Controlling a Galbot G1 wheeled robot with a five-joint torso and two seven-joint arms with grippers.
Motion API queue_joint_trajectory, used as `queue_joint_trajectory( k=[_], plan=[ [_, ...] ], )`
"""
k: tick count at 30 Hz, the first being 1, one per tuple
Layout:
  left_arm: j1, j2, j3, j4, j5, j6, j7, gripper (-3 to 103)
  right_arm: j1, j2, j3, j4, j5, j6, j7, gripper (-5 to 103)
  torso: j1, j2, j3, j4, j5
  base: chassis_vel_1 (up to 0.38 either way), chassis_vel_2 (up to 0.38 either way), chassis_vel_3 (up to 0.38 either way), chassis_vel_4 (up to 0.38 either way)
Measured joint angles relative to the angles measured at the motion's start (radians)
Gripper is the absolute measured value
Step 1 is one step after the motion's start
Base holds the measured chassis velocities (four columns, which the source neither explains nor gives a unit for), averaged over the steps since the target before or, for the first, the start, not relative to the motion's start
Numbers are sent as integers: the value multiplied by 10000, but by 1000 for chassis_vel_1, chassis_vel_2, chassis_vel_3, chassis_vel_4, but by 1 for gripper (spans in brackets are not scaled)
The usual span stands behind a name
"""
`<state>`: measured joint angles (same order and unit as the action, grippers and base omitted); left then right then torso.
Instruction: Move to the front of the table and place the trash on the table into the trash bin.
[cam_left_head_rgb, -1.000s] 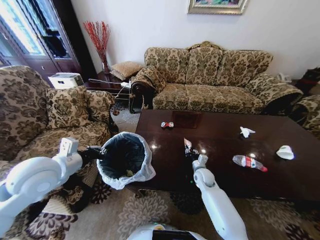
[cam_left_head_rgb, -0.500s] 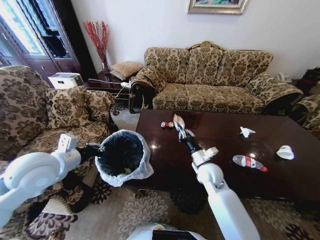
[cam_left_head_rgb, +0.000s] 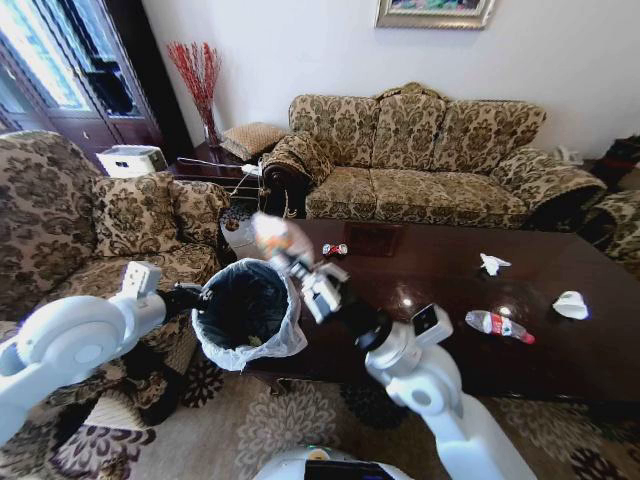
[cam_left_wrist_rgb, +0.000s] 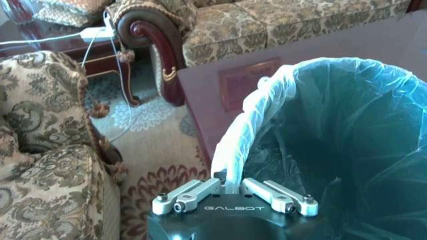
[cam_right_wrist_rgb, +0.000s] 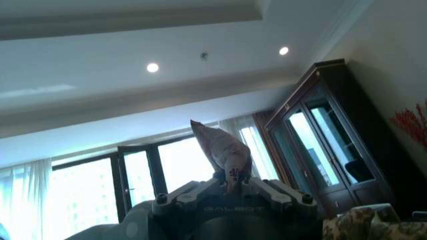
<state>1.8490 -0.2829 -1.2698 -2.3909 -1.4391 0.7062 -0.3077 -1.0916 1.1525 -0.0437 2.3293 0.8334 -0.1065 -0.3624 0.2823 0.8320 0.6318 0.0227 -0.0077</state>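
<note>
My left gripper (cam_left_head_rgb: 197, 297) is shut on the rim of the trash bin (cam_left_head_rgb: 288, 338), a black bin with a white liner, and holds it off the table's left end. The left wrist view shows those fingers (cam_left_wrist_rgb: 200, 192) pinching the liner rim of the trash bin (cam_left_wrist_rgb: 257, 107). My right gripper (cam_left_head_rgb: 297, 262) is shut on a crumpled wrapper (cam_left_head_rgb: 275, 235), raised over the bin's far rim. In the right wrist view the wrapper (cam_right_wrist_rgb: 223, 147) sticks up from the right gripper (cam_right_wrist_rgb: 230, 184). On the table (cam_left_head_rgb: 440, 285) lie a bottle (cam_left_head_rgb: 498, 324), two tissues (cam_left_head_rgb: 491, 264) (cam_left_head_rgb: 571, 304) and a crushed red can (cam_left_head_rgb: 335, 249).
A patterned sofa (cam_left_head_rgb: 420, 150) stands behind the table and an armchair (cam_left_head_rgb: 100, 230) sits to the left, close to my left arm. A dark side table (cam_left_head_rgb: 215, 160) fills the back corner. Patterned rug (cam_left_head_rgb: 290, 420) lies under the table's near edge.
My right arm has swung left from over the table, carrying the wrapper up and over the bin. The left gripper has kept hold of the bin rim.
</note>
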Motion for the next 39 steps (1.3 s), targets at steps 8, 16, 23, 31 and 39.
queue_joint_trajectory(
  k=[8, 16, 23, 31, 39],
  plan=[
    [17, -81, -67, -285, -161, 25, -63, 0, -19, 117, -652, -760, -936, 128, 56, 8, 0, 0, 0, 1, -1, 0, 0, 0, 0],
    [13, -143, -85, -350, -221, 51, -83, 0, 32, 241, -686, -827, -953, 141, 206, 35, 0, 0, 0, 1, -1, 0, 0, 0, 0],
    [16, -163, -86, -320, -221, 66, -84, 0, 34, 269, -493, -788, -951, 293, 327, 67, 0, 0, 0, 1, -1, 0, 0, 0, 0],
    [98, -442, -327, -8, -202, 89, -184, 0, 1, 619, 711, -702, -1070, 1042, 1288, 89, 1, 0, 0, 0, -1, 0, 0, 0, 0],
    [161, -669, -811, 108, -211, 24, -177, 0, -126, 412, 2378, -1997, -1127, -784, 4295, 100, 0, 0, 0, -3, 2, 0, 0, 0, 0]
  ],
)
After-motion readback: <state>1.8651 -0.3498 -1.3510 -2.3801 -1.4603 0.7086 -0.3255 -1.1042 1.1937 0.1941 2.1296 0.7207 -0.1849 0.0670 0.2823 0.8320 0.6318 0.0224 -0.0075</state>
